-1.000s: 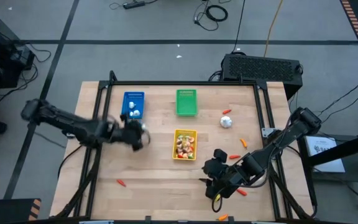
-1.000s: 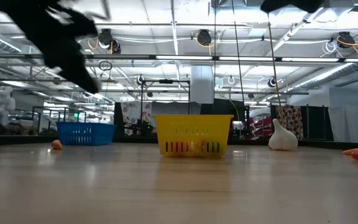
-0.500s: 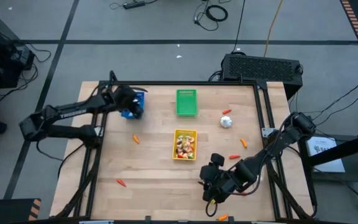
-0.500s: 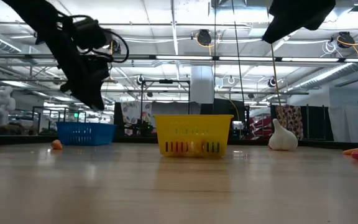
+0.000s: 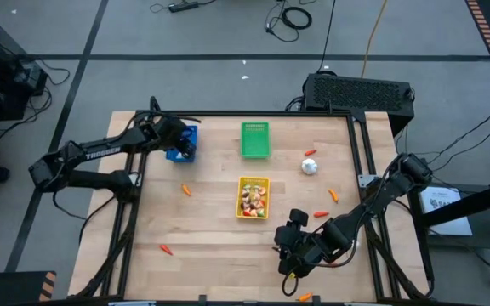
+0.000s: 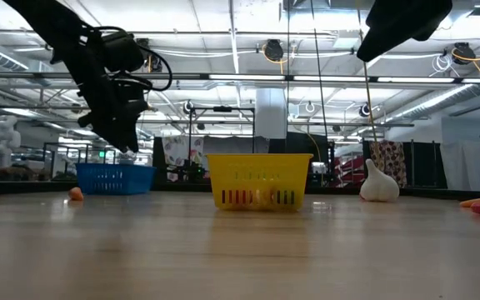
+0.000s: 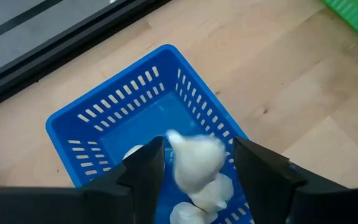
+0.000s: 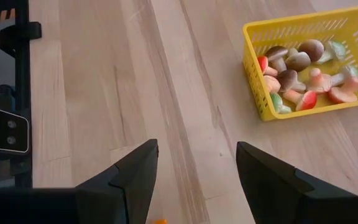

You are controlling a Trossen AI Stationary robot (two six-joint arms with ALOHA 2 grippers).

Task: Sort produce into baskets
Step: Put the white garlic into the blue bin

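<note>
My left gripper (image 5: 179, 141) is open above the blue basket (image 7: 135, 124), which holds white bulbs (image 7: 210, 193). One more white bulb (image 7: 194, 158) shows blurred between its spread fingers, over the basket. My right gripper (image 5: 286, 255) is open and empty, well above bare table near the front edge. The yellow basket (image 5: 253, 196) holds several mushroom-like pieces (image 8: 297, 81). The green basket (image 5: 255, 140) stands at the far middle. Loose on the table lie a white bulb (image 5: 310, 167) and small orange carrots (image 5: 185, 189), (image 5: 333, 195). My left gripper has the blurred white bulb (image 7: 194, 158) between its open fingers, which point down into the blue basket. I cannot tell whether either finger touches the bulb.
More orange pieces lie at the near left (image 5: 167, 250), beside the yellow basket (image 5: 321, 214), by the white bulb (image 5: 310, 153) and at the front edge (image 5: 304, 297). Black frame rails run along the table's left and right sides.
My left gripper has gone from the table's left middle toward the far edge and now hangs over the blue basket. An orange carrot shows on the table where it was. My right gripper has come down slightly.
</note>
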